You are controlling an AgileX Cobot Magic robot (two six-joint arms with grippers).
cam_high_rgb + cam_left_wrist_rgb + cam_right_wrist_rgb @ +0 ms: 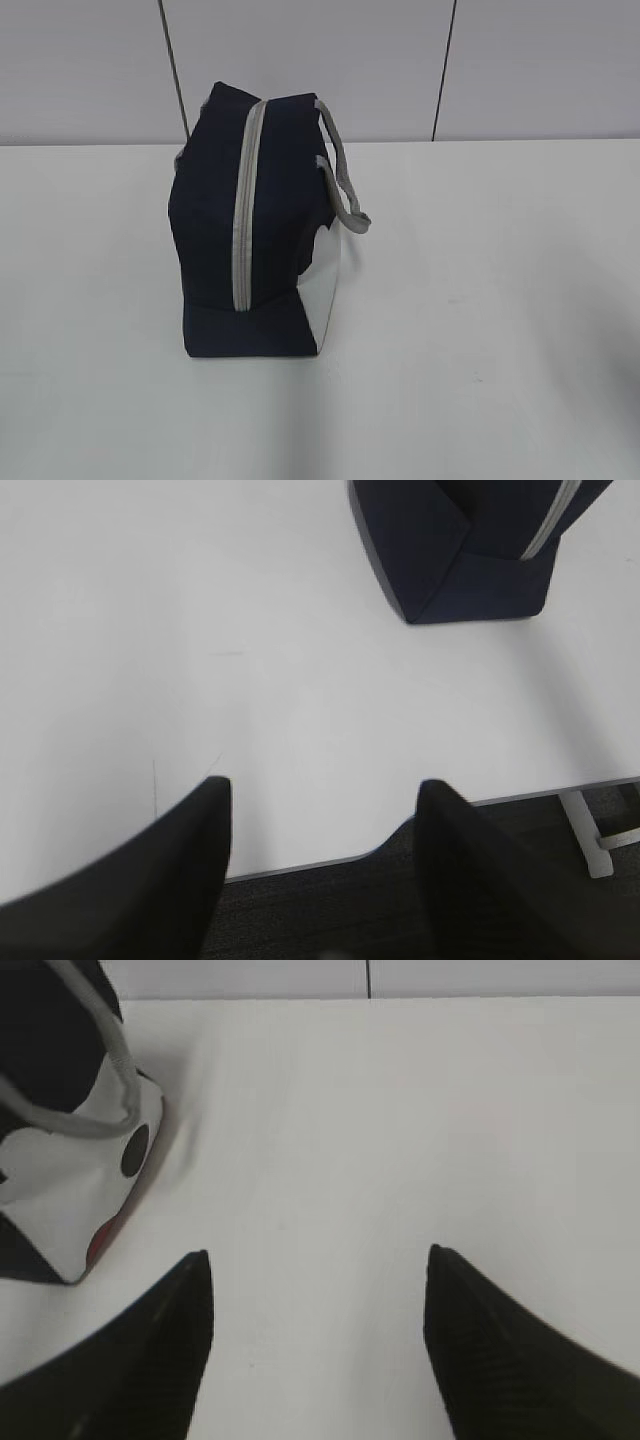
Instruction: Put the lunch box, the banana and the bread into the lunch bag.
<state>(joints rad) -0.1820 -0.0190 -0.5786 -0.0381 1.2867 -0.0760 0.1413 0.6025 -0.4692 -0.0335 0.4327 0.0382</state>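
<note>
The lunch bag (pixel 255 230) stands on the white table (pixel 480 300), dark navy with white side panels, its grey zipper (pixel 243 200) running shut over the top and a grey strap handle (pixel 340 180) hanging to the right. The lunch box, the banana and the bread are out of view. Neither arm shows in the exterior view. My left gripper (pixel 322 785) is open and empty above the table's front edge, with the lunch bag (pixel 450 550) well ahead to the right. My right gripper (pixel 318 1252) is open and empty over bare tabletop, the lunch bag (pixel 70 1190) ahead on its left.
The table's front edge (pixel 330 860) runs under the left gripper, with dark carpet below and a white table leg (pixel 590 830) at the right. A grey panelled wall (pixel 400 70) stands behind the table.
</note>
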